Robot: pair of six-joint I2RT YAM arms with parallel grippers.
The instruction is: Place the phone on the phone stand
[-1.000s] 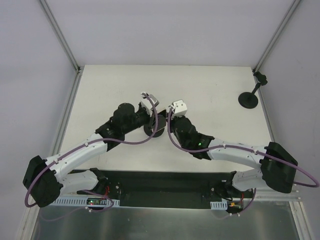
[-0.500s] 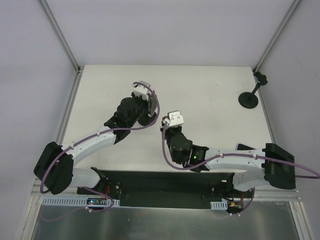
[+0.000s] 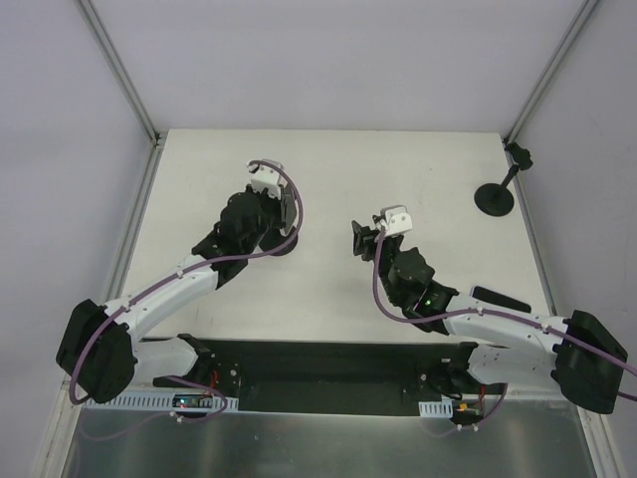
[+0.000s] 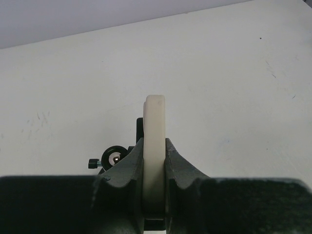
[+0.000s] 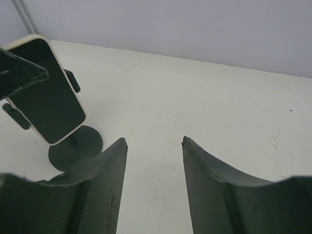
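Note:
The phone (image 5: 46, 90) has a dark screen and a cream case. In the right wrist view it sits tilted in the cradle of a black phone stand (image 5: 75, 146), whose side tabs show at both edges. My left gripper (image 4: 154, 141) is shut on the phone's cream edge (image 4: 154, 122); the stand's knob (image 4: 114, 158) shows just below. In the top view the left gripper (image 3: 289, 209) covers the phone and most of the stand (image 3: 282, 244). My right gripper (image 5: 154, 140) is open and empty, to the right of the stand and apart from it; it also shows in the top view (image 3: 358, 239).
A second black stand (image 3: 495, 196) on a round base is at the back right, near the frame post. A flat dark object (image 3: 498, 297) lies beside my right forearm. Metal frame rails run along the table's left and right edges.
My left gripper has moved left and back, with phone and stand now further left. My right gripper has drawn away to the right and stands open.

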